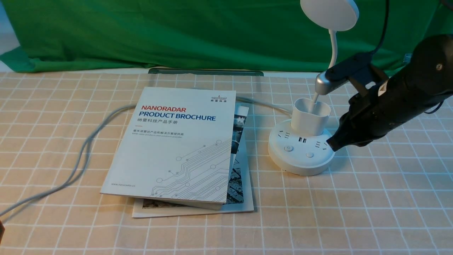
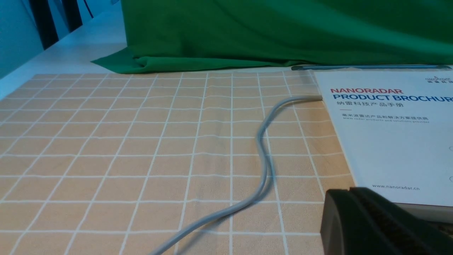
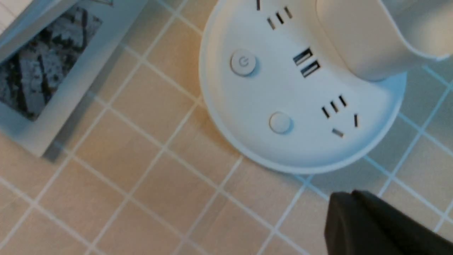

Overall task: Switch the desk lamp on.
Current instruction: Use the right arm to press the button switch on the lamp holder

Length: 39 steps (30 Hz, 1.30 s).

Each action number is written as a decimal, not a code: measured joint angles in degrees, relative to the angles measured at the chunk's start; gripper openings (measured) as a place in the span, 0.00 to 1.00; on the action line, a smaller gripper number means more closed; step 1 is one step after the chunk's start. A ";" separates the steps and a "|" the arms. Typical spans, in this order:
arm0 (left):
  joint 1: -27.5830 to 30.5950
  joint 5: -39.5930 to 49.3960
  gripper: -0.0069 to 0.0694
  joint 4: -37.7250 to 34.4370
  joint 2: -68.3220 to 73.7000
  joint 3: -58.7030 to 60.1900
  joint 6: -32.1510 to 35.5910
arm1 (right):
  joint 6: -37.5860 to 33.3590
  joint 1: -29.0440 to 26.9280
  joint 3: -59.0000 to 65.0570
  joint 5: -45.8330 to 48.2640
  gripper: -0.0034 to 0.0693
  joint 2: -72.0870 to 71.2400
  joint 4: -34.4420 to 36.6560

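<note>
Desk lamp (image 1: 300, 148): white, standing on the right half of the surface, nearer the far edge than the near one. Its round base rests on the checked cloth (image 1: 354, 212). The cup-shaped holder (image 1: 310, 118) rises from the back of the base, and the thin neck curves up to the disc head (image 1: 329, 12) at the top of the front view.

Base top: 2 round buttons toward the near side, 1 with a power symbol (image 1: 288, 148) and 1 plain (image 1: 310, 154). There are 2 USB ports (image 1: 302, 140) behind them, with socket slots on either side.

Right fingers (image 1: 334, 143): pressed together, nothing between them. The tip is angled down at the right rim of the base, beside the socket slots. Cannot tell whether it touches.

Left fingers (image 2: 368, 219): pressed together with only a seam showing, empty, low over the near-left part of the surface, well away from the brochures.

2 brochures lie stacked mid-surface, left of the lamp and apart from it. The top brochure (image 1: 177, 141) sits skewed on the lower brochure (image 1: 244, 198). A grey cable (image 1: 81, 156) runs from under them toward the near-left corner. A green cloth (image 1: 177, 32) lies along the far edge.
</note>
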 joint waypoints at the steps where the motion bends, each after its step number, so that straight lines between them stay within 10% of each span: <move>1: 0.00 0.00 0.12 0.00 0.00 0.00 0.00 | 0.00 0.05 0.00 -1.26 0.08 0.94 0.06; 39: 0.00 0.00 0.12 0.03 0.00 0.00 0.00 | -0.02 2.54 0.00 -12.41 0.09 11.53 0.70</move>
